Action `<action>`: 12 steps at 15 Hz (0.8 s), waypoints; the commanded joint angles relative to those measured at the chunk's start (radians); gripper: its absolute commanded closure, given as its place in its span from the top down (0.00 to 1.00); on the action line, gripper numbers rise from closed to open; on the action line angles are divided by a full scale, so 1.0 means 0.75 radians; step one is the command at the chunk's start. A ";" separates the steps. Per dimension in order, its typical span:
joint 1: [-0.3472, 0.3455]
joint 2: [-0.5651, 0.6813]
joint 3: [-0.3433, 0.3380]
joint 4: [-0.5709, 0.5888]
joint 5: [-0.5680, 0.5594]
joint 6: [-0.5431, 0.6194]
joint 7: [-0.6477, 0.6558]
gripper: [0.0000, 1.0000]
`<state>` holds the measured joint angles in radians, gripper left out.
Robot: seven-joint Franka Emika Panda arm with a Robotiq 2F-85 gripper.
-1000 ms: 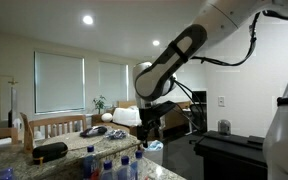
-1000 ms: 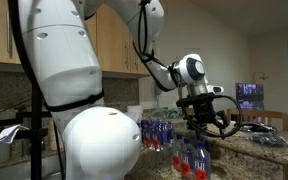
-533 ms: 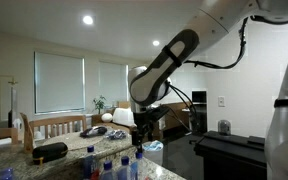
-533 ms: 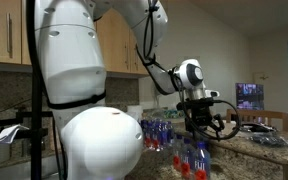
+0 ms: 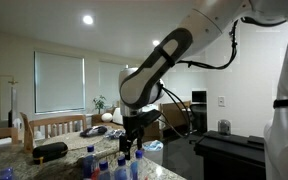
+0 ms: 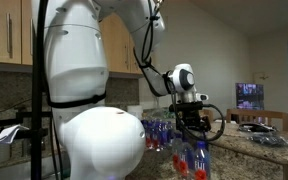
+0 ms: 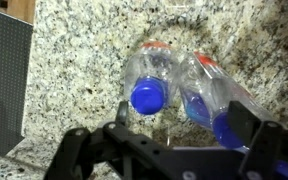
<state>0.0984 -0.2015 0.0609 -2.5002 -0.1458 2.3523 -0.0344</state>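
My gripper [image 7: 169,132] is open and empty, hanging just above a group of clear plastic water bottles with blue caps on a speckled granite counter [image 7: 74,90]. In the wrist view one upright bottle [image 7: 147,92] sits under the left of the jaws and a second bottle [image 7: 219,105] is by the right finger. In both exterior views the gripper [image 5: 130,143] [image 6: 192,138] hovers over the bottle cluster [image 5: 114,166] [image 6: 191,160].
A black pouch [image 5: 50,151] lies on the counter near wooden chair backs [image 5: 56,126]. More packaged bottles [image 6: 158,131] stand behind the gripper. A dark appliance [image 5: 231,152] stands beside the counter. The counter edge and a dark panel [image 7: 4,70] show in the wrist view.
The arm has swung along the counter and lowered, bringing the gripper from beside the bottles to just over them.
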 commanded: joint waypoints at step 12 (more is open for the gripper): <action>-0.038 0.107 -0.032 0.018 0.037 0.018 -0.020 1.00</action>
<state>0.0793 -0.1505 0.0329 -2.4987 -0.1408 2.3527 -0.0341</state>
